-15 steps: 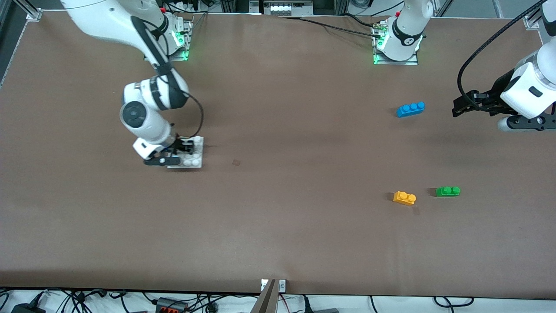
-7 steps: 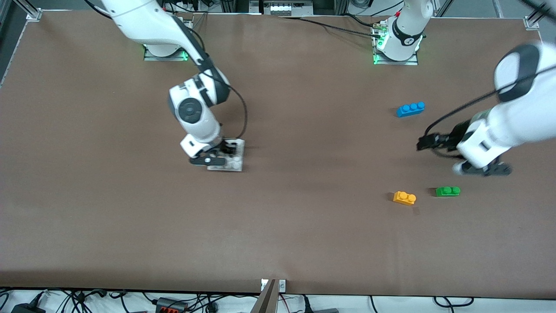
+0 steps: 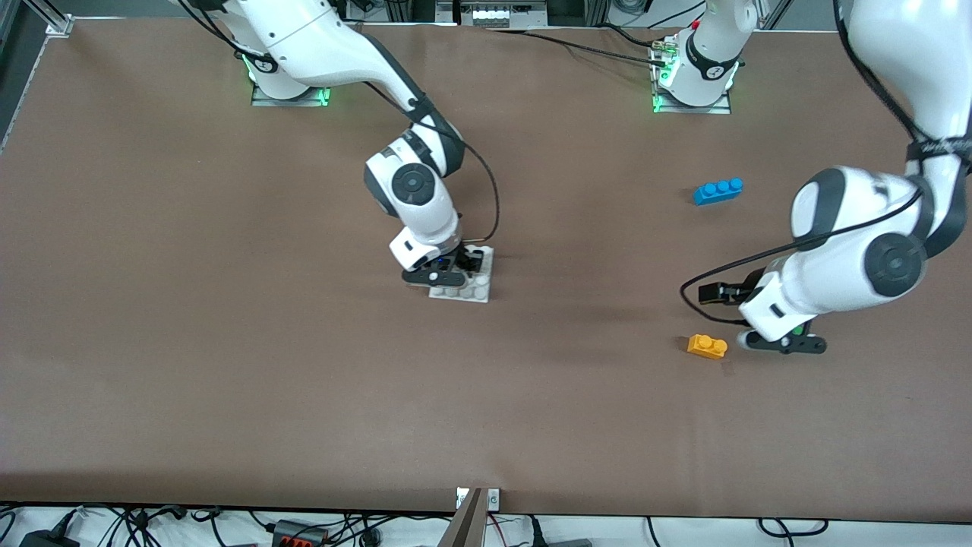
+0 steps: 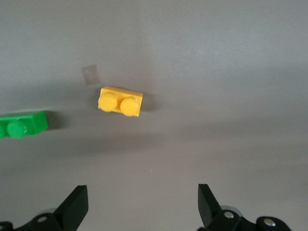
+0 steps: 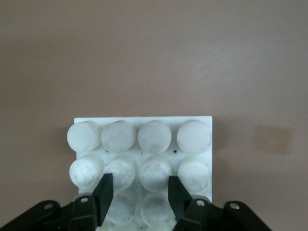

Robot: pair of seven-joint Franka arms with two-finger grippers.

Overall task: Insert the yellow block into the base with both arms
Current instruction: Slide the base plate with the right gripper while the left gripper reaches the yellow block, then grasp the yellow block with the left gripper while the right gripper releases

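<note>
The yellow block point(image 3: 707, 346) is lying on the table point(image 3: 531, 410), nearest the front camera toward the left arm's end, untouched. The left tool point(image 3: 763, 323) has swung in from the table's edge over the past second and is now hanging over the green brick point(image 3: 796, 330), just beside the yellow block, fingers point(image 4: 74, 208) spread wide apart, so a grasp looks imminent. Farther from the camera, near the table's middle, the right tool point(image 3: 456, 264) is clamped on the base point(image 3: 477, 287), which it has been carrying from its own end toward the centre, readying the insertion site. Farthest, the blue three-stud brick point(image 3: 717, 190) is lying unmoved.
</note>
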